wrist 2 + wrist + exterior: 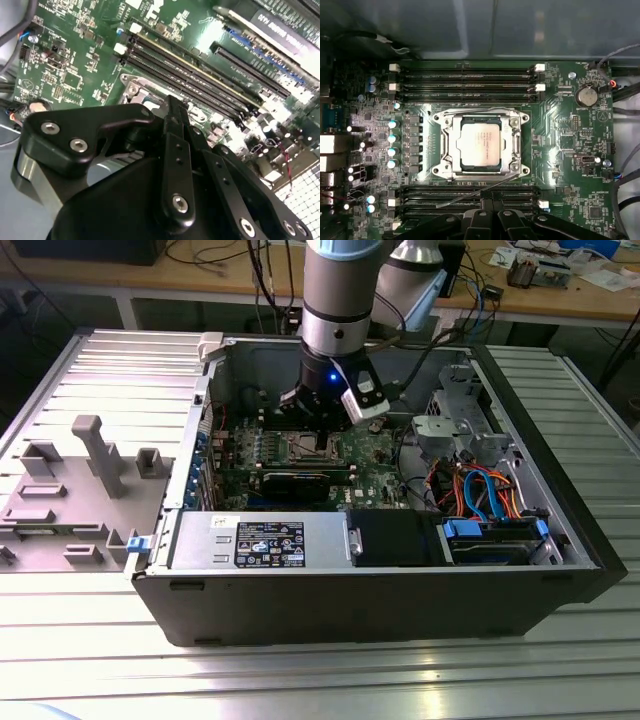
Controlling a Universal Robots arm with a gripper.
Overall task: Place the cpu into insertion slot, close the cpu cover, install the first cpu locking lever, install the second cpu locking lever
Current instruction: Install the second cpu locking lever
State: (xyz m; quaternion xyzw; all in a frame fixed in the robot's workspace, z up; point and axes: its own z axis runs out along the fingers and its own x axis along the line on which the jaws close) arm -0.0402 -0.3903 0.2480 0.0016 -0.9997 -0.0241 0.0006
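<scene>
In the first wrist view the cpu (480, 145) lies flat in the socket at the middle of the green motherboard, silver top up. The cpu cover (449, 150) lies down around it as a silvery frame. One thin locking lever (472, 109) runs along one edge of the socket. The other lever (475, 194) slants loose across the memory slots, close to my gripper (490, 204). The gripper (172, 107) looks shut with nothing in it. In the exterior view it (322, 440) hangs just above the socket inside the open computer case.
Memory slots (465, 80) flank the socket on two sides. A power supply box (265, 540) lies at the case's near wall. An expansion card (300, 478) sits in front of the socket. A drive cage with blue and orange cables (480, 490) is at the exterior view's right, a grey fixture (90, 470) at its left.
</scene>
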